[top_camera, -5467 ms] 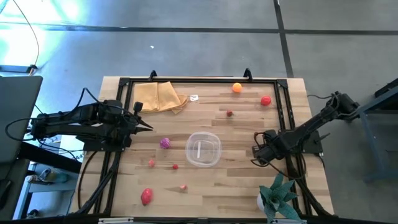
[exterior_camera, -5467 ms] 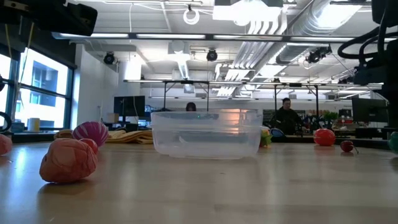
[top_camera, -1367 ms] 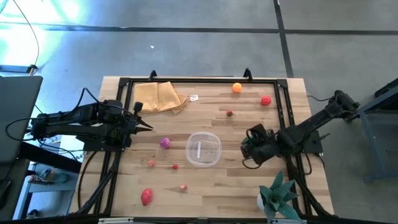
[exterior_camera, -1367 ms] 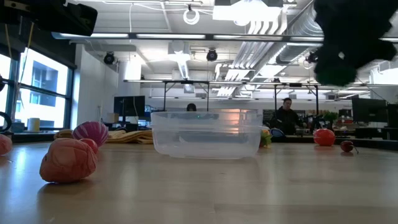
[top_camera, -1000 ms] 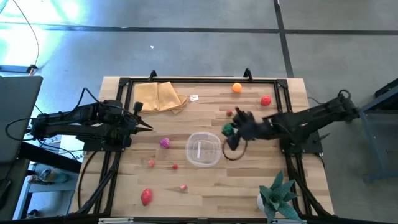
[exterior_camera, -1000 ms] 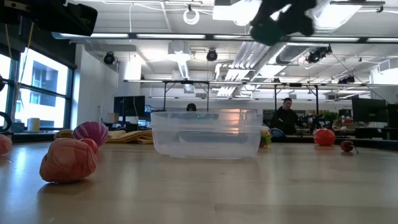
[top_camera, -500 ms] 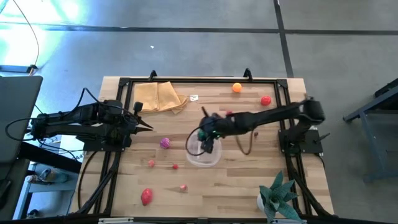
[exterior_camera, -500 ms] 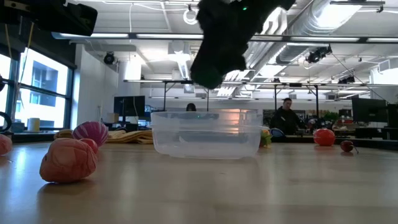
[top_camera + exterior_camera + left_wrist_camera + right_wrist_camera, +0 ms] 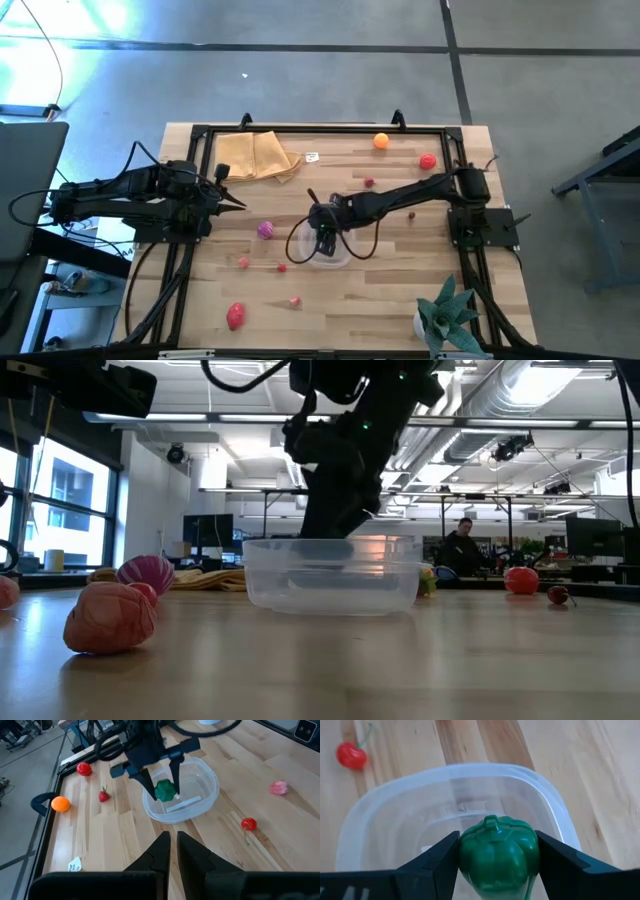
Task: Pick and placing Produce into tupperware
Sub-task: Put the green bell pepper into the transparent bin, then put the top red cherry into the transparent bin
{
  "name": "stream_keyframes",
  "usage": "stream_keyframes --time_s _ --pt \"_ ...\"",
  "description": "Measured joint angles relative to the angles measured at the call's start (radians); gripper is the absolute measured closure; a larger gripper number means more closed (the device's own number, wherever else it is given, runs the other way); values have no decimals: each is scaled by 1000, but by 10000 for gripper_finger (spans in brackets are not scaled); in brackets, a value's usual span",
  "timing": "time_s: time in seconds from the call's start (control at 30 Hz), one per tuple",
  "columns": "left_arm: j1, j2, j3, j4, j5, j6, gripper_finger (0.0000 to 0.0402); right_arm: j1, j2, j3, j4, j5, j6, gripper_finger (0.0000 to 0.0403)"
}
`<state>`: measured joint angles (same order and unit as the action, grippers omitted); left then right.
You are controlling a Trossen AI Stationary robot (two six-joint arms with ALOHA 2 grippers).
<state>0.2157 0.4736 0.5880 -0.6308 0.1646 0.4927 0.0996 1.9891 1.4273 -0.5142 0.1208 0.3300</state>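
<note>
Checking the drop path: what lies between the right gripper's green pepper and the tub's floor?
Nothing. In the right wrist view, the pepper hangs over the tub's bare floor.

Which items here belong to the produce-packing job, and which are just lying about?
Job: round clear plastic tub; green toy pepper in right gripper; orange toy fruit; red toy fruit; magenta toy vegetable.
Lying about: tan folded cloth; spiky green potted plant.
</note>
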Motion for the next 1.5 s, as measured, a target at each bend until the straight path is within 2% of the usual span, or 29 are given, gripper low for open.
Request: stream_keyframes --time_s 0.83,1.3,1.5 --pt "0 0 0 0 0 0 378 12 28 -2 22 -13 -25 173" --pt "0 0 0 0 0 0 378 12 28 -2 30 4 -23 133" --pt "0 0 0 0 0 0 378 15 -54 -3 -31 80 18 133"
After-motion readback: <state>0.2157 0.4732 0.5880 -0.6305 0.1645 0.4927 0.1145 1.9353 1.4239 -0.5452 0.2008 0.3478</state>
